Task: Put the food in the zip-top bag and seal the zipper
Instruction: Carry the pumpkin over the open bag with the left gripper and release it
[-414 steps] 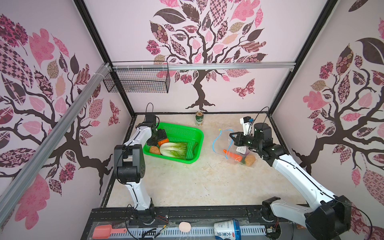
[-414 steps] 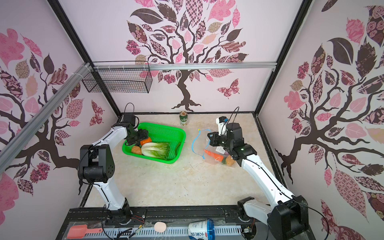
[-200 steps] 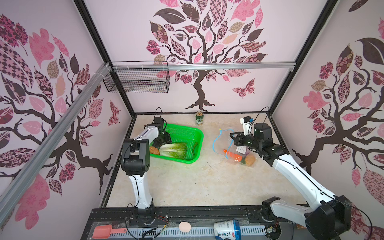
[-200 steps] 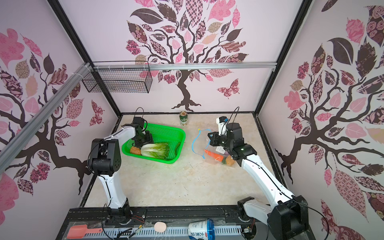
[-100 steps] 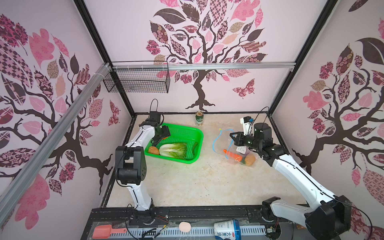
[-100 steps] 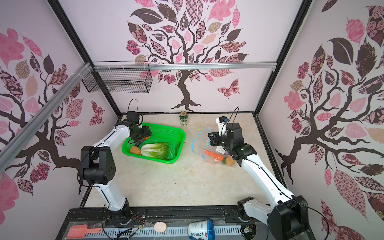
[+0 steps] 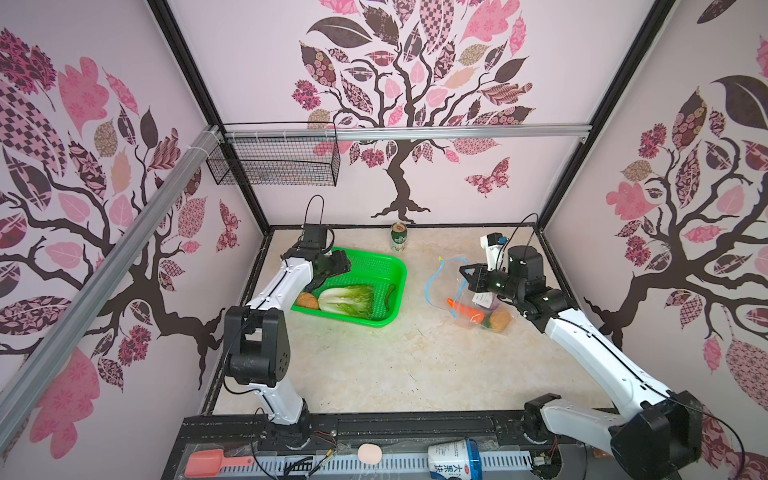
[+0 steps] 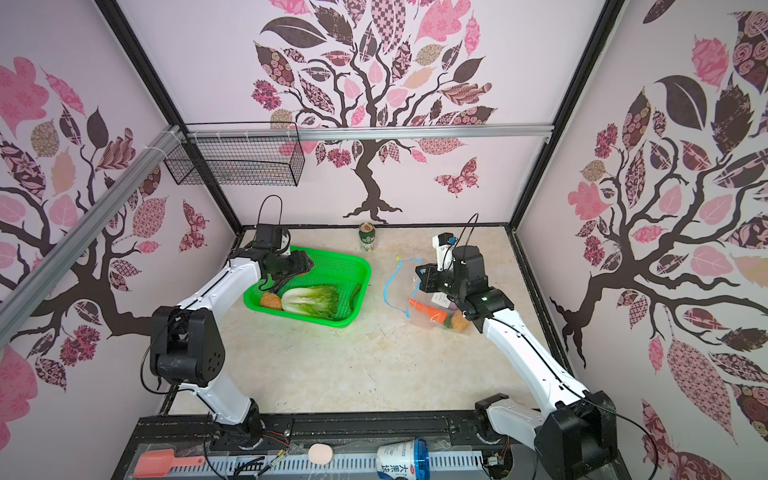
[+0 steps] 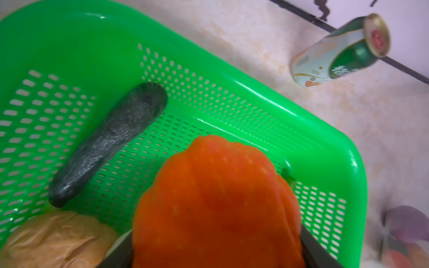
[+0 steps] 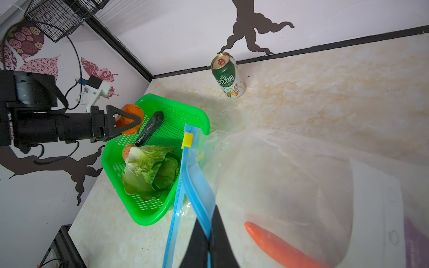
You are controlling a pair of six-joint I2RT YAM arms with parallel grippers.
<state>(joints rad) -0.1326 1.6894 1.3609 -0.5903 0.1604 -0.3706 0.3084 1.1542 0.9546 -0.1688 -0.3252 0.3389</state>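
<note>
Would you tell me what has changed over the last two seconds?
The left end effector, gripping the orange piece, lifted off the basket floor and edged toward the bag. The right end effector stays clamped on the zipper; cabbage and potato unmoved.

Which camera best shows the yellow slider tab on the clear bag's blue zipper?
The right wrist view: the yellow slider tab is large and sharp at the end of the light-blue zipper. In both top views it is a tiny speck; the left wrist view misses it.

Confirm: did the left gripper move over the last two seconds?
Yes. The left gripper, holding the orange piece, has shifted across the basket toward the can.
</note>
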